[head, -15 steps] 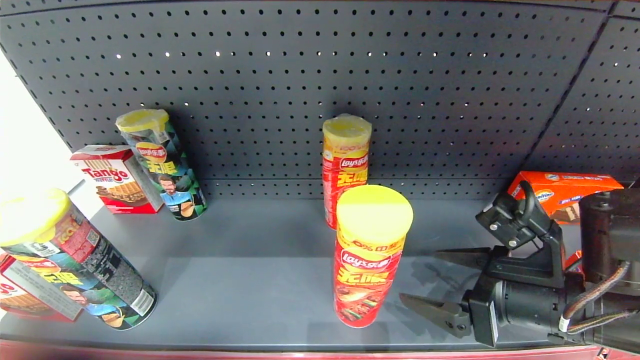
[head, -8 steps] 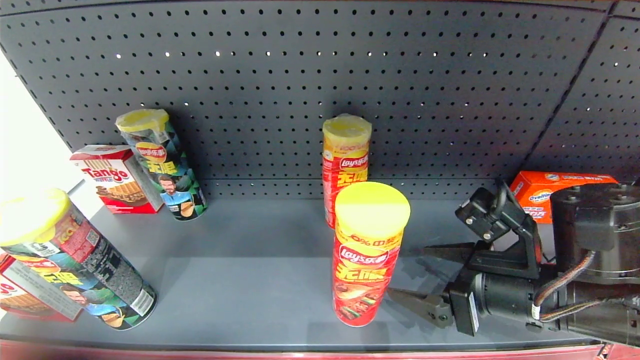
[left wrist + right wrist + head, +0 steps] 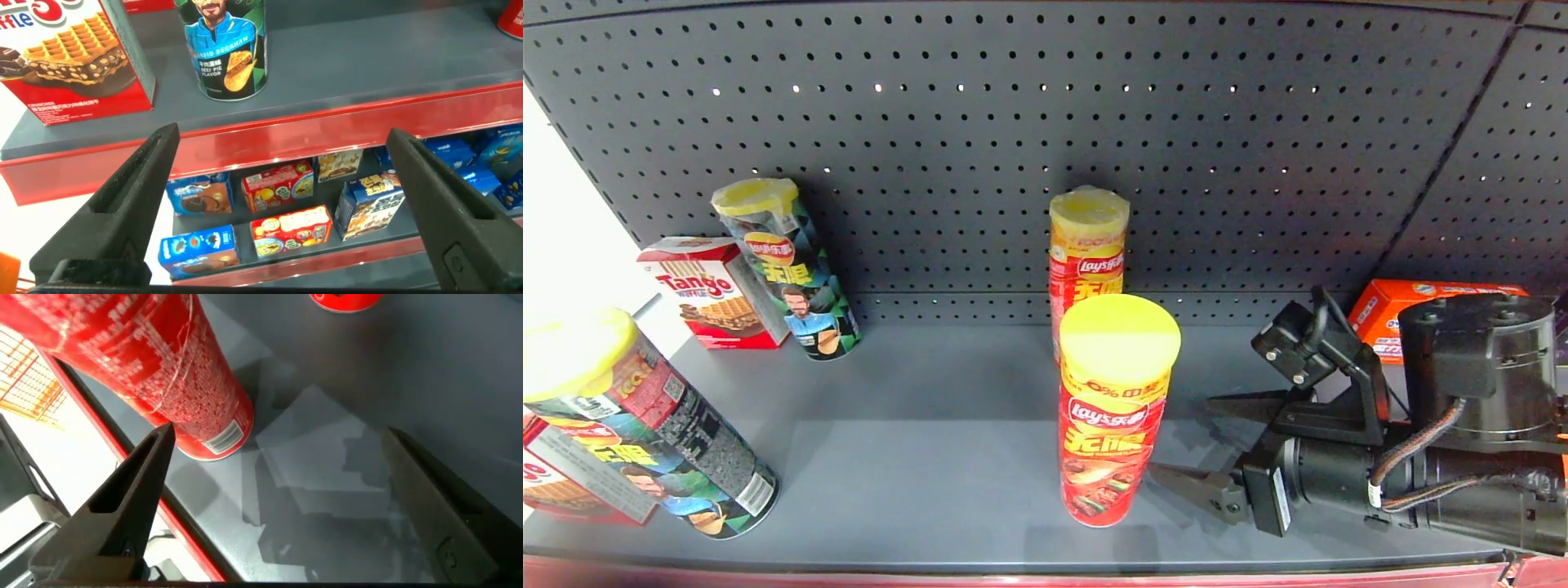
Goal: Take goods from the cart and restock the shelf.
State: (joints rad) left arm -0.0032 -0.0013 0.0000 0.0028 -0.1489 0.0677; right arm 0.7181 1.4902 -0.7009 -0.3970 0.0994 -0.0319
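Observation:
A red chip can with a yellow lid stands upright near the front of the grey shelf, and a second red can stands behind it by the back wall. My right gripper lies low on the shelf just right of the front can, open, its near fingertip close to the can's base. In the right wrist view the can stands outside one finger of the gripper; nothing lies between the fingers. My left gripper is open and holds nothing, in front of the shelf's red front edge.
Two dark green chip cans and a red wafer box stand at the left. An orange box sits at the back right behind my right arm. A pegboard wall closes the back. Small boxes fill the lower shelf.
My right gripper has slid left along the shelf toward the front red can. The can has shifted slightly to the left. Everything else has stayed put.

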